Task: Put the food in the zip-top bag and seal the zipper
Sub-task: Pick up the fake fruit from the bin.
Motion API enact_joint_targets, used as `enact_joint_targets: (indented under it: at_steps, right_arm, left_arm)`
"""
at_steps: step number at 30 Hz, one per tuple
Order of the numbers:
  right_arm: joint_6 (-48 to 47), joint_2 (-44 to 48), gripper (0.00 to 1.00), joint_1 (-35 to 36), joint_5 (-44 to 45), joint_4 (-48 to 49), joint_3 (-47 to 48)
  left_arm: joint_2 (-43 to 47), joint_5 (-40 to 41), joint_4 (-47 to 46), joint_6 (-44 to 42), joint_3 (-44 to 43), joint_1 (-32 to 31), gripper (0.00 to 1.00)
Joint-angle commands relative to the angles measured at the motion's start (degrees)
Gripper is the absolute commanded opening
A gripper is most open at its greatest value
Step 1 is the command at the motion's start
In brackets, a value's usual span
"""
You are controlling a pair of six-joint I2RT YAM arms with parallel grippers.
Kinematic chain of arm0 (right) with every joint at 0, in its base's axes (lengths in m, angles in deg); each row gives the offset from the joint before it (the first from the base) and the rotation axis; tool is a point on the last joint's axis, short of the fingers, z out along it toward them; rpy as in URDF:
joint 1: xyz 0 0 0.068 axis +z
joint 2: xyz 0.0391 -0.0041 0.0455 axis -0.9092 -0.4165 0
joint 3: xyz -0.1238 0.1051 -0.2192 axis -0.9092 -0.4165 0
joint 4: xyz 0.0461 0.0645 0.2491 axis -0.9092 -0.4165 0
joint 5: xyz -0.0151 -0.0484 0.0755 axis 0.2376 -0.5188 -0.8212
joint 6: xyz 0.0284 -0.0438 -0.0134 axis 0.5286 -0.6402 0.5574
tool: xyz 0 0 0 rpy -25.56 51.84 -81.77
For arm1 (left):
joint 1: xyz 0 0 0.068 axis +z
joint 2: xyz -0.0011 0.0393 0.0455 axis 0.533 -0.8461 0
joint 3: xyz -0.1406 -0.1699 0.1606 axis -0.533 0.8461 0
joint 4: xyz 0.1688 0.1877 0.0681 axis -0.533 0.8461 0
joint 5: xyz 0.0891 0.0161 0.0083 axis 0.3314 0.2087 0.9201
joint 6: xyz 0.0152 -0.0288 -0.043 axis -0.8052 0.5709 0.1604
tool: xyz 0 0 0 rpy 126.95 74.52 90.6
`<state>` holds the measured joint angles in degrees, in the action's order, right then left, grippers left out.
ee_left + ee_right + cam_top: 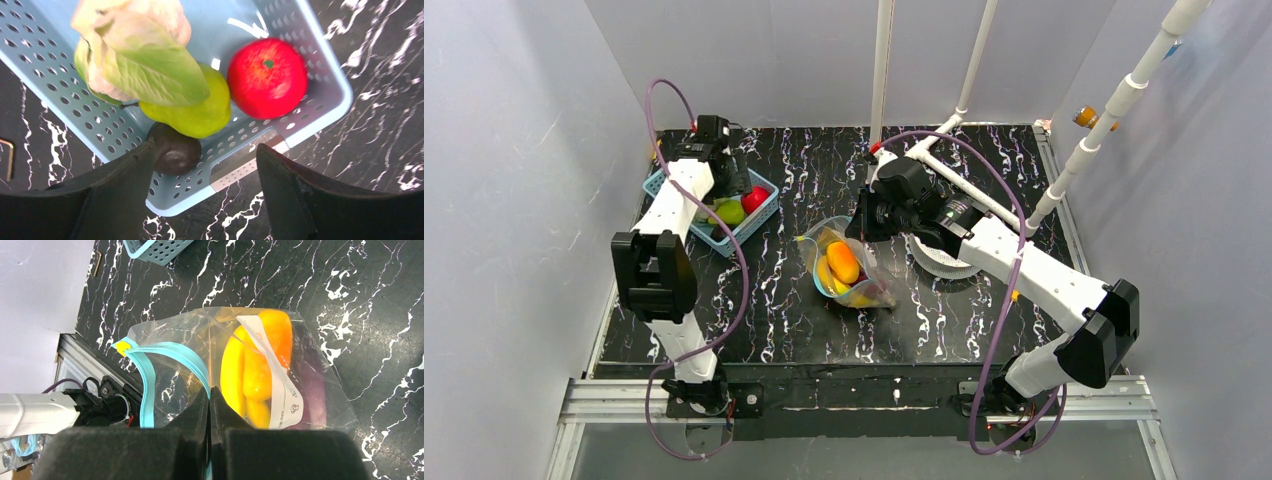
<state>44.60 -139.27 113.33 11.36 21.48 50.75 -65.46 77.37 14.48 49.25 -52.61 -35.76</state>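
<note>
Right, the only writing I can find is on the white label strip [272, 370] running down the zip-top bag [185, 340]. The print is tiny; I can make out one word that looks like "Date" and nothing more.

The bag sits mid-table with its mouth raised and gaping, well apart from every table [804, 330] edge. My right claw [210, 400] has its pads pressed together on the bag's rim, where the teal zipper [165, 352] runs down to them. A yellow tab [121, 346] marks the zipper's far end. Yellow bananas [245, 375] and an orange piece [277, 332] lie inside the bag, and a purple eggplant [312, 390] shows through the film beside them.

My left claw [205, 152] hangs over the near wall of the light-blue basket [320, 107], jaws apart with nothing between them. In the basket I see a red apple [267, 77], a green pear [200, 112] touching it, a pale leafy piece [135, 50] lying on the pear, and a dark piece [175, 152] against the near wall.

The basket sits against the left edge of the table, close to the side wall. Bare black marble lies between basket and bag. A white perforated disc [944, 262] sits just beside the bag under my right arm, with the white pipe frame [969, 190] behind it.
</note>
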Motion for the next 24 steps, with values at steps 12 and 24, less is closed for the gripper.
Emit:
enact_joint_targets:
  at_steps: [12,24]
  right_arm:
    - [0.44,-0.24,0.01,-0.39,-1.20,2.88,1.54]
    - [-0.01,0.37,0.01,-0.48,-0.61,2.27,1.68]
  left_arm:
    - [-10.48,3.94,-3.49,-2.05,0.68,-0.02,0.76]
    - [1.07,3.89,-1.94,-1.93,3.72,-0.08,0.28]
